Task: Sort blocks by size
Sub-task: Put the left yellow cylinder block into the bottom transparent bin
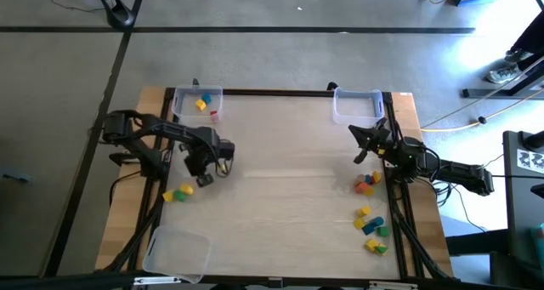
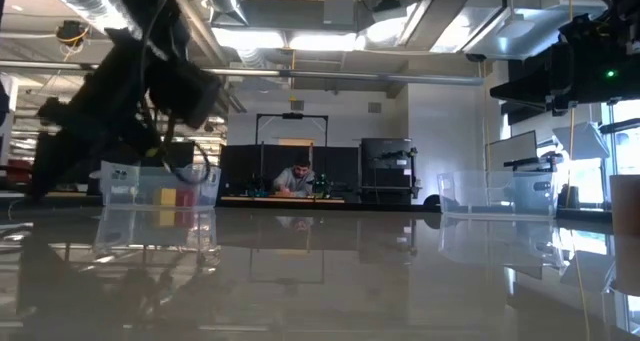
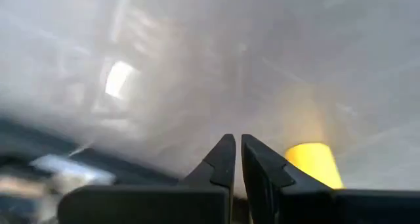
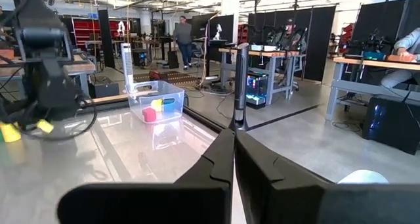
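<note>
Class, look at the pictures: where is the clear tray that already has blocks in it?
In the high view, the clear tray sits at the table's far left corner, just beyond the left hand, holding yellow, blue and red blocks.

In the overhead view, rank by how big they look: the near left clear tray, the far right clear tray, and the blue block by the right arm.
1. Near left tray, largest.
2. Far right tray, noticeably smaller.
3. Blue block, by far the smallest.

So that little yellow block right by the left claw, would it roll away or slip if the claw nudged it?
The yellow block looks flat-sided, so a nudge would probably slide it, not roll it. The table looks glossy, so it may skid easily. It is tiny next to the left gripper, whose fingers are shut, so it is likely light and could twist out of a poor pinch.
</note>
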